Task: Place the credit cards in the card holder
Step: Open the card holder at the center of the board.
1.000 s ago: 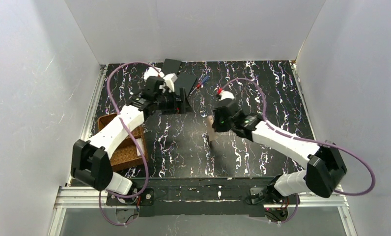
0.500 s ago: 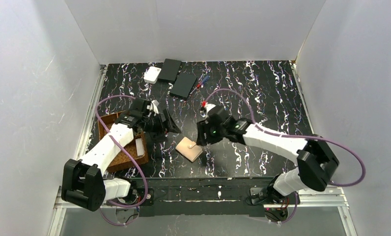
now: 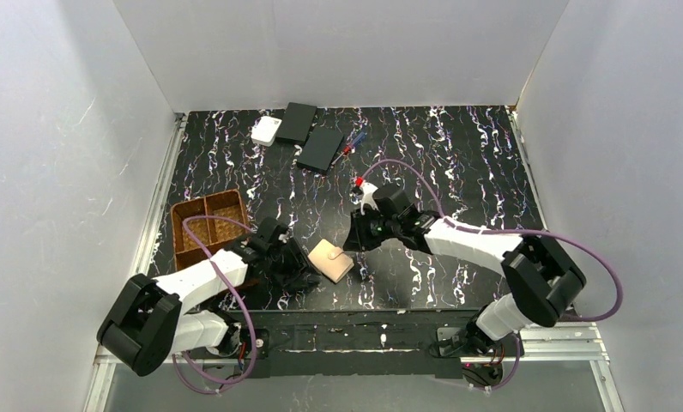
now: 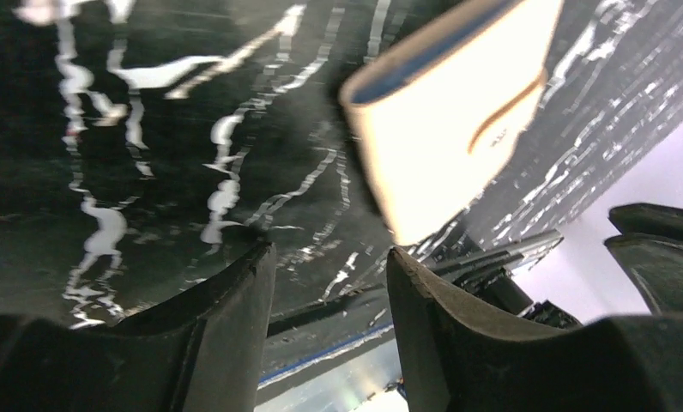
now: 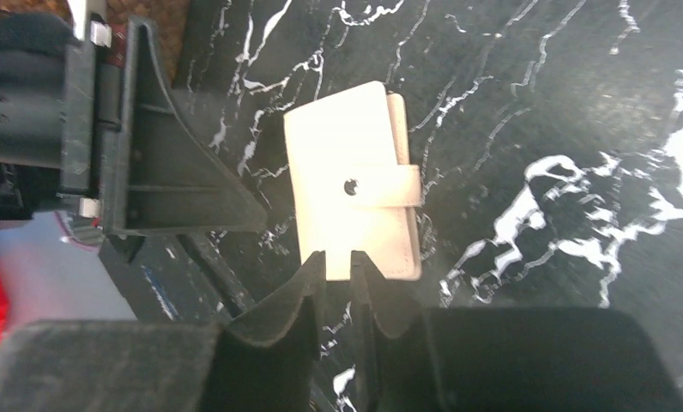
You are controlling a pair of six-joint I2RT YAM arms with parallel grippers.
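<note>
Card holder: closed and flat, just past the tips of the right pincer, ahead and right of the left pincer.
Material: smooth cream cover, rectangular, rounded corners, blue lining at one edge.
Clasp: strap wrapped over one long side, with a round dark stud.
Right pincer: jaws a narrow slit apart, tips at the holder's near edge; cannot tell if touching.
Left pincer: jaws apart, empty.
Table: black, white marble veins.
Tray: brown, woven, divided, behind the left pincer.

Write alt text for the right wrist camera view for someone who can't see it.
A closed tan card holder, clasp snapped, lies flat on the black marbled table. The right gripper, jaws narrowly apart, is at its near edge; the left gripper stands beside it.
</note>
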